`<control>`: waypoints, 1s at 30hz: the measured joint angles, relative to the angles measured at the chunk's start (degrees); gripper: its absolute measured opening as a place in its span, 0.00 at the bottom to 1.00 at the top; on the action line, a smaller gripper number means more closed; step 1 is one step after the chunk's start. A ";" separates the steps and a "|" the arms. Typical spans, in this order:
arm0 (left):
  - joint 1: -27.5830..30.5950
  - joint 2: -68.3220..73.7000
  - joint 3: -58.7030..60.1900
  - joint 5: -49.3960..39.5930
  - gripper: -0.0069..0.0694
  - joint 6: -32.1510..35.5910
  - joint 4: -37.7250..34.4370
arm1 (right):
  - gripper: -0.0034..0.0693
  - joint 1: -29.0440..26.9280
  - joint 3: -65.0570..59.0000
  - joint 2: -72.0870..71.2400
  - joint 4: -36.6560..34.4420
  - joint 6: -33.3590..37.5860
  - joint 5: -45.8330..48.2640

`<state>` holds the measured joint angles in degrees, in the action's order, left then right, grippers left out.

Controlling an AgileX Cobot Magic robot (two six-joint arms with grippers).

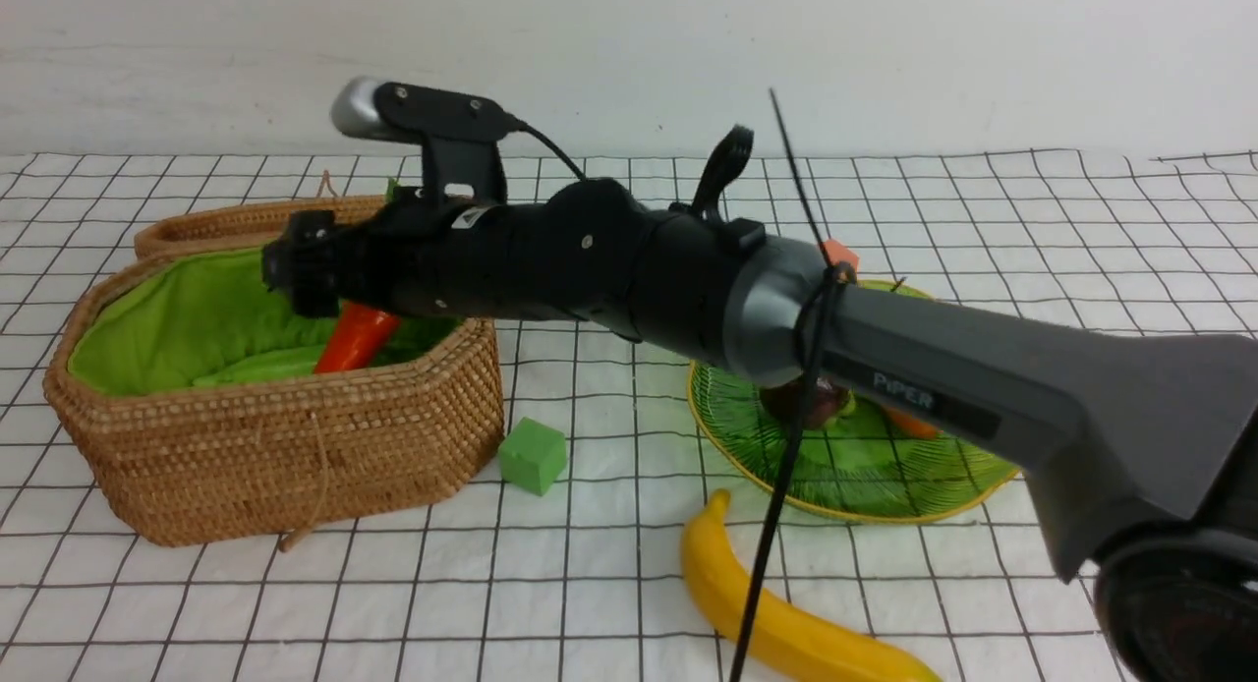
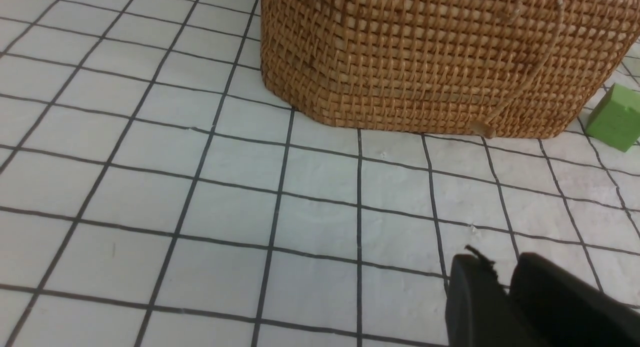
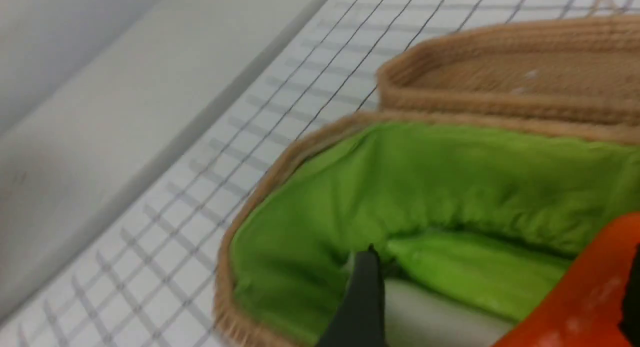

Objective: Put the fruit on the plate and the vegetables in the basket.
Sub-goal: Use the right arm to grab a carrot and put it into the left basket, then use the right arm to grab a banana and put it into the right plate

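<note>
Right wrist view: right gripper (image 3: 500, 297) jaws parted, carrot (image 3: 580, 297) between them, over basket (image 3: 260, 187); withdraw straight upward. Left gripper (image 2: 505, 287) jaws nearly closed, empty.

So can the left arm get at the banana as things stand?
Probably yes. The banana lies in the open on the cloth in front of the plate, nothing on it. The right arm stretches above, toward the basket, so the left gripper should stay low.
</note>
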<state>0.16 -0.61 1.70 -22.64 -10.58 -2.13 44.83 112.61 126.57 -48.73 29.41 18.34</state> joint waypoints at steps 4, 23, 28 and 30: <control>0.00 0.00 0.00 0.00 0.24 0.00 0.00 | 0.89 0.06 1.47 -6.77 7.60 4.63 17.03; 0.00 0.00 0.05 0.00 0.26 0.00 -0.11 | 0.86 -10.02 -22.71 -22.73 36.98 -1.81 48.42; 0.00 0.00 0.05 0.00 0.27 0.00 -0.11 | 0.86 -9.74 -30.59 -16.47 38.79 -3.64 36.16; 0.00 0.00 0.05 0.00 0.27 0.00 -0.11 | 0.86 -9.74 -30.73 -14.43 37.05 -4.03 34.85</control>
<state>0.16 -0.61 1.75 -22.64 -10.58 -2.23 35.10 81.88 112.14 -11.68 25.38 53.18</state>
